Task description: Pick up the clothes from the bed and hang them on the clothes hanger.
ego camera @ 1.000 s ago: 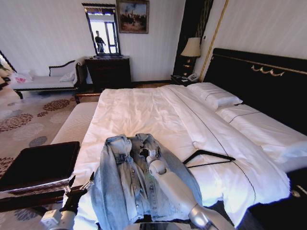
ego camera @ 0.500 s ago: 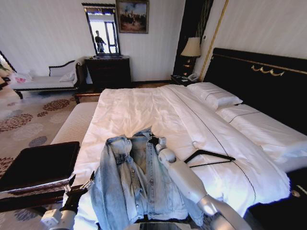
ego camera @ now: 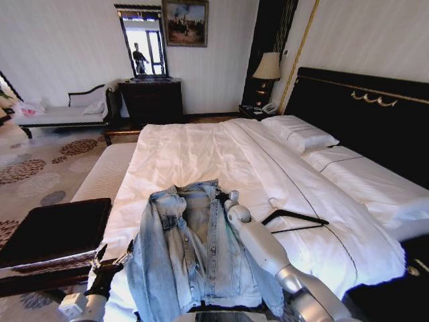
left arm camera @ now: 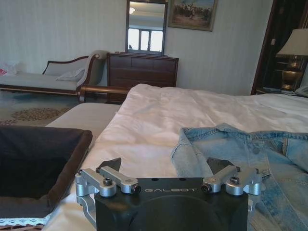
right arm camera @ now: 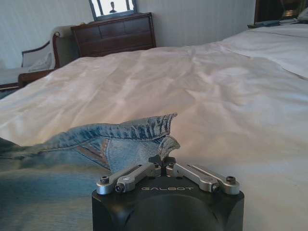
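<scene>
Plainly, the light-blue washed denim jacket (ego camera: 194, 251) lay spread open near the foot edge of the wide bed (ego camera: 201, 151) with its white sheets and tall black headboard, its collar end raised and drawn toward the middle of the mattress. The right gripper (ego camera: 224, 199) sat at that collar, its fingers pinched together on a fold of the denim; in the right wrist view the gripper (right arm camera: 162, 162) had the frayed blue collar (right arm camera: 144, 131) peaking up right between its closed tips. The silver right arm reached across the jacket's right half from the near long side of the bed.

The thin black triangular coat hanger (ego camera: 293, 220) rested flat on the sheet just beside the jacket, toward the headboard side, apart from the denim.

The left gripper (ego camera: 110, 263) hovered off the foot corner of the bed, beside a dark brown tray (ego camera: 53, 228) with a lace trim; its fingers (left arm camera: 109, 166) stood spread apart with nothing between them, the jacket's sleeve lying just beyond.
</scene>
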Tool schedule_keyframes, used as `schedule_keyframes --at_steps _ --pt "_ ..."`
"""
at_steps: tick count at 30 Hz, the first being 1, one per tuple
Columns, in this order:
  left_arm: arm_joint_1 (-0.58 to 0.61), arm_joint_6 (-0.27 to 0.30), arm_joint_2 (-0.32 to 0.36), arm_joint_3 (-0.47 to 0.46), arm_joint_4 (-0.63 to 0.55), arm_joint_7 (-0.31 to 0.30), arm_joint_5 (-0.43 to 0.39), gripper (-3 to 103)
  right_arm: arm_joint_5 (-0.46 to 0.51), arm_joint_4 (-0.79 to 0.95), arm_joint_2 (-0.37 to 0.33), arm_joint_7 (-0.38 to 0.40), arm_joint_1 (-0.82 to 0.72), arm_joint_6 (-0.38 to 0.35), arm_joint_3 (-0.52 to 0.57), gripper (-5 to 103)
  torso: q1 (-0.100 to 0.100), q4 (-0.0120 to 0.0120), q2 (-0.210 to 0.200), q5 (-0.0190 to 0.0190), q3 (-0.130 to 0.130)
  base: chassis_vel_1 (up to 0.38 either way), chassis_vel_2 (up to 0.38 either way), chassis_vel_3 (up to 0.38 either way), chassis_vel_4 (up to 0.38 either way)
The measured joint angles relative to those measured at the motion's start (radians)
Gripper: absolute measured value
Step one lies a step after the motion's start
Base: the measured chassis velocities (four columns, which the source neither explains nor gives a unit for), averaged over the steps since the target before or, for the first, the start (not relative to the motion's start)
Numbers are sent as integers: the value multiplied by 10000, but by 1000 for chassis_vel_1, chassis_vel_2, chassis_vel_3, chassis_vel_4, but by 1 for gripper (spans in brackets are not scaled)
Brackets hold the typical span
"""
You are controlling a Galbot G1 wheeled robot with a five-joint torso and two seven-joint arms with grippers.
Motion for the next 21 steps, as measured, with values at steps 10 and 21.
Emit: schedule_keyframes --at_steps 10,21 --pt "-4 29 25 50 -20 18 31 100 237 160 -140 53 -94 -90 148 0 0 0 1 -1 0 0 0 0 0" --pt "-79 113 46 337 -88 25 248 100 -293 38 -224 -66 -143 -12 -82 19 0 0 1 -1 0 0 0 0 0"
